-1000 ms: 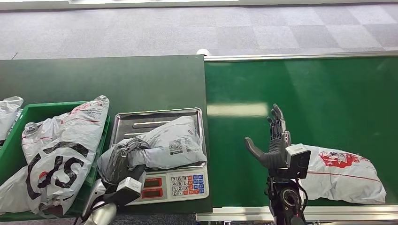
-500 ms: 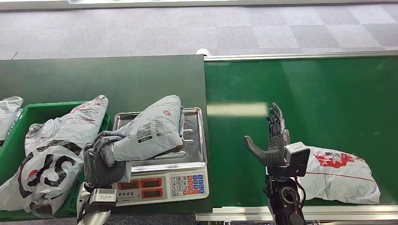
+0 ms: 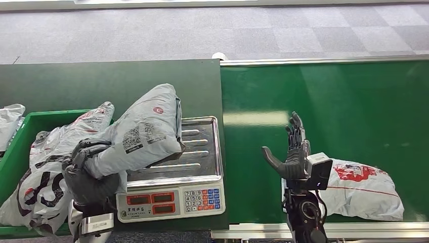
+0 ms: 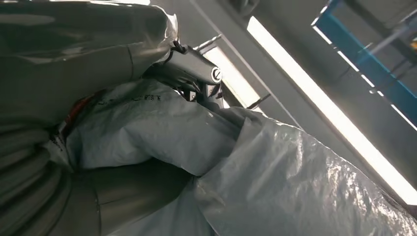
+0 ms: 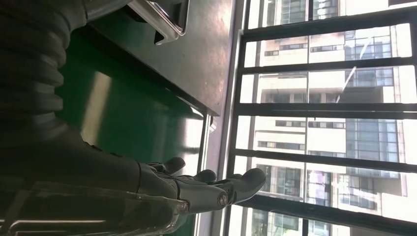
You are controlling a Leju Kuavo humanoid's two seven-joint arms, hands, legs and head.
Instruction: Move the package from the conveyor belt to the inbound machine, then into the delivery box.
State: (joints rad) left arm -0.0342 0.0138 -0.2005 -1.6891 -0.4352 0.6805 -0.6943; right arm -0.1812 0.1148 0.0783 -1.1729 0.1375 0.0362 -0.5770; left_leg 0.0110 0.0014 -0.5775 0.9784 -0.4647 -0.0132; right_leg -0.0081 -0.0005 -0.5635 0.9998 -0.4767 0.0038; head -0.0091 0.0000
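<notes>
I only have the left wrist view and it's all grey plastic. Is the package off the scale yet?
Observer: Yes. The left hand holds the package raised above the scale's tray, tilted toward the green bin.
Operator: Room in the bin?
Observer: It already holds packages, piled past its rim.
Operator: And the right hand?
Observer: The right hand is open over the conveyor belt, beside another package.

Head view: scale (image 3: pixel 172 195) and conveyor belt (image 3: pixel 324 101) are seen from above. Wrist views are taken close behind each hand, tilted upward; only the right one shows the belt (image 5: pixel 128 113).
</notes>
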